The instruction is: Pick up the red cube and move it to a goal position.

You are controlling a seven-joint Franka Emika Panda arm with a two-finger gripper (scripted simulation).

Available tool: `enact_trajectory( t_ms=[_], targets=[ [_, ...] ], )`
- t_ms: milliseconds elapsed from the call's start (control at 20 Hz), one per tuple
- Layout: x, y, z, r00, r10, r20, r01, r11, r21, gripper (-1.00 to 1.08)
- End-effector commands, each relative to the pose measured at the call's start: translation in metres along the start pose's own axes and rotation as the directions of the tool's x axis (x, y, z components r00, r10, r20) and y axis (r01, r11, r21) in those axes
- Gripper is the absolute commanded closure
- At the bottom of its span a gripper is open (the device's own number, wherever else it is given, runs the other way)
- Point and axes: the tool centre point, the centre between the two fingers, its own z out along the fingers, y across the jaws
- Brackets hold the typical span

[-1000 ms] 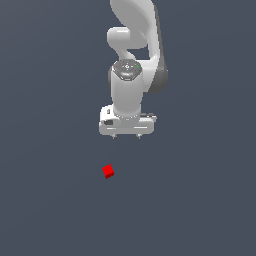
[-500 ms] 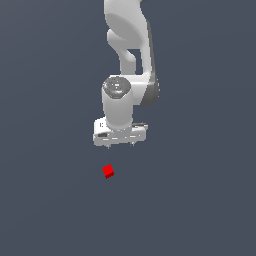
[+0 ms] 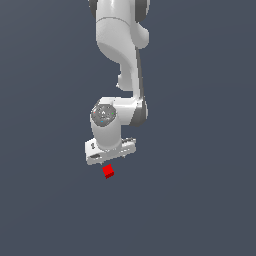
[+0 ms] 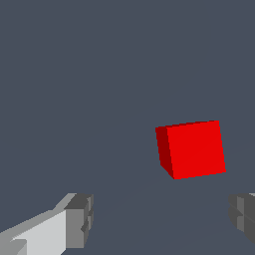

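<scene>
- Exterior view: gripper (image 3: 107, 161), lowered over the past second from well above to just over the red cube (image 3: 108, 171); arm extended further down.
- Red cube: same spot on the grey floor (image 3: 200, 200), unmoved, not yet touched.
- Wrist view: jaws spread wide, far wider than the red cube (image 4: 191, 149); fingertips (image 4: 79, 219) short of it, nothing held.
- Judgement: approach nearly finished; final descent and closing outstanding, lift and carry to goal not begun.

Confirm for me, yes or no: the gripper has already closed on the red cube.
No: in the wrist view the red cube sits untouched on the floor, with the fingers of the gripper spread wide apart.
</scene>
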Motion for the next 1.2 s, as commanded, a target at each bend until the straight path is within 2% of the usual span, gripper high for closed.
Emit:
enact_trajectory(
  t_ms=[0,400,850,900,1150],
  targets=[
    [0.007,0.010,0.014,0.999,-0.041,-0.003,0.041,0.999,0.001,-0.92],
    [0.023,0.027,0.042,0.993,-0.118,-0.005,0.118,0.993,0.003,-0.92],
    [0.029,0.033,0.050,0.990,-0.142,-0.006,0.142,0.990,0.003,-0.92],
    [0.029,0.033,0.050,0.990,-0.142,-0.006,0.142,0.990,0.003,1.08],
    [0.029,0.033,0.050,0.990,-0.142,-0.006,0.142,0.990,0.003,1.08]
  ],
)
